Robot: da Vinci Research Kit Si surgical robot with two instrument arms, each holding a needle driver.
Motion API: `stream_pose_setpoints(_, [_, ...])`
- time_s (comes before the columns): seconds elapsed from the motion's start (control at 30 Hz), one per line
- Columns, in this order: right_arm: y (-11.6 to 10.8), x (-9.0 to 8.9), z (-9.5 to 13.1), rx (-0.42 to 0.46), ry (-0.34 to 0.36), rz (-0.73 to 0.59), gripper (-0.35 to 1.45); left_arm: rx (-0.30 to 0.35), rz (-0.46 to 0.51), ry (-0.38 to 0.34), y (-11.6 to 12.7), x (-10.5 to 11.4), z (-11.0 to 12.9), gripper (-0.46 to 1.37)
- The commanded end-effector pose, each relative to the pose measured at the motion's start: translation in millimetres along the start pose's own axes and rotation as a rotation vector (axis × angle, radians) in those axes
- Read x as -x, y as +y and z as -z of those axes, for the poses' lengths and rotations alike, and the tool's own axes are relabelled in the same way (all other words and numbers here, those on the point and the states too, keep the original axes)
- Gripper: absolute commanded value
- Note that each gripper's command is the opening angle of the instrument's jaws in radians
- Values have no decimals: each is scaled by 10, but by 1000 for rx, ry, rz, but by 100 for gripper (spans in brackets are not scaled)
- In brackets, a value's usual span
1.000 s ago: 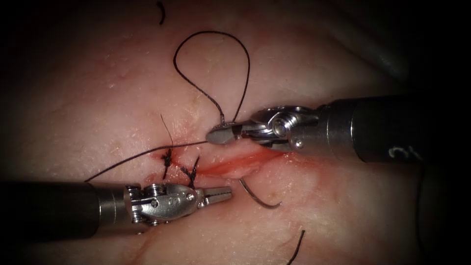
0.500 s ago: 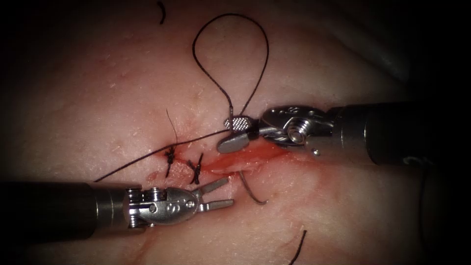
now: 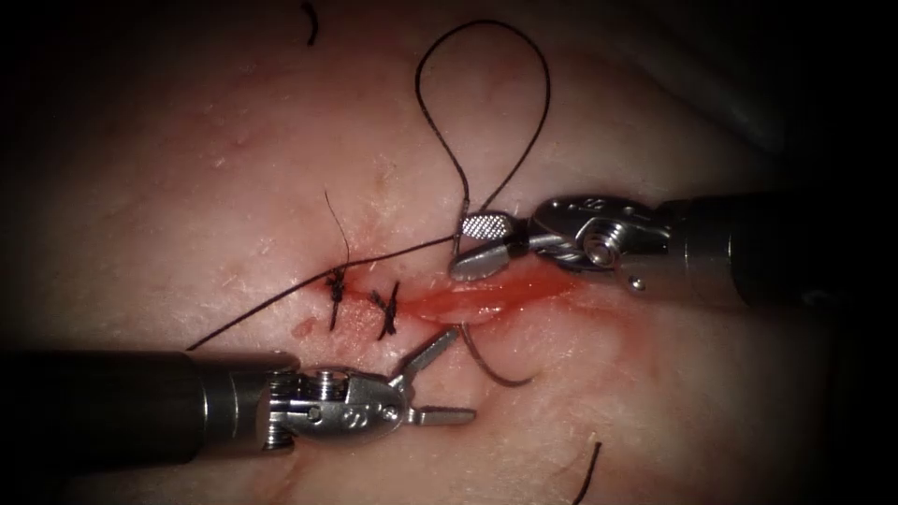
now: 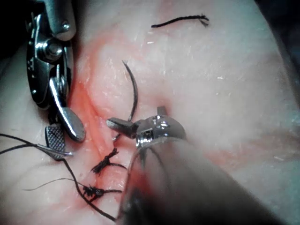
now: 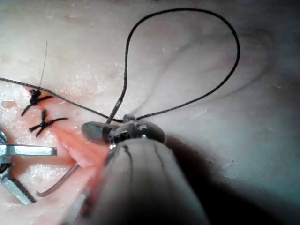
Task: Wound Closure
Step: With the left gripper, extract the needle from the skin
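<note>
The curved needle [image 3: 496,374] passes through the tissue [image 3: 234,168] across the open cut [image 3: 486,295]. Its pointed half arcs out of the lower edge [image 4: 133,89], and its tail with the thread [image 3: 486,93] stands above the cut [image 5: 117,110]. My right tool [image 3: 472,245] is open, its jaws on either side of that tail without gripping it [image 5: 110,124]. My left tool [image 3: 460,374] is also open and holds nothing; its upper jaw lies right beside the spot where the needle comes out [image 4: 136,117].
Two tied stitches [image 3: 335,285] [image 3: 386,309] close the cut's left end. The thread makes a tall loop above the right tool and trails off to the lower left [image 3: 262,309]. Cut thread ends [image 3: 307,23] [image 3: 589,468] lie loose. Red fluid wets the cut.
Both tools' jaws went from shut to open. The right tool let go of the needle's tail and drew back to the right. The left tool moved right, up to the emerging needle.
</note>
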Motion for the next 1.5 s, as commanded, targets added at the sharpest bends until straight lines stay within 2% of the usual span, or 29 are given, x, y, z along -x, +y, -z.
stream_pose_setpoints(0.03, [1, 0, 1, 6, 2, -3, 86, -10, -3, -4, -1, 0, -2, 81])
stream_pose_setpoints(0.33, [0, 6, 6, 12, 7, -3, 66, 8, -17, -35, 1, -1, -25, 75])
stream_pose_setpoints(0.47, [-1, 8, 5, 12, 11, -2, 58, 17, -22, -51, 8, -1, -36, 63])
stream_pose_setpoints(0.6, [-2, 11, 5, 12, 15, 0, 50, 61, -10, -81, 13, 0, -42, 43])
stream_pose_setpoints(0.63, [-2, 12, 4, 12, 15, 1, 49, 68, 2, -86, 13, 0, -43, 26])
stream_pose_setpoints(0.67, [-2, 13, 4, 12, 16, 2, 46, 73, 13, -89, 12, 0, -43, -2])
stream_pose_setpoints(0.73, [-2, 15, 4, 12, 16, 2, 42, 86, 55, -94, 11, 2, -42, -35])
stream_pose_setpoints(0.97, [-3, 15, 4, 13, 17, 3, 23, 138, 170, -127, 4, 9, -28, -35])
stream_pose_setpoints(1.17, [-4, 16, 4, 12, 20, 3, 7, 152, 328, -126, -2, 3, -2, -35])
stream_pose_setpoints(1.23, [-4, 17, 3, 13, 21, 4, 6, 192, 412, -84, -3, -3, 4, -35])
stream_pose_setpoints(1.27, [-4, 17, 2, 13, 21, 4, 8, 233, 457, -41, -4, -8, 7, -35])
stream_pose_setpoints(1.3, [-4, 18, 0, 14, 22, 5, 14, 264, 497, -12, -5, -12, 9, -35])
stream_pose_setpoints(1.37, [-5, 20, -3, 15, 24, 6, 38, 325, 584, 40, -7, -25, 16, -35])
stream_pose_setpoints(1.4, [-5, 21, -4, 16, 27, 25, 41, 340, 609, 49, -8, -28, 17, -35])
stream_pose_setpoints(1.47, [-6, 24, -7, 18, 24, 50, 39, 389, 712, 76, -11, -40, 22, -35])
stream_pose_setpoints(1.5, [-7, 26, -9, 19, 21, 81, 21, 411, 754, 83, -12, -46, 24, -35])
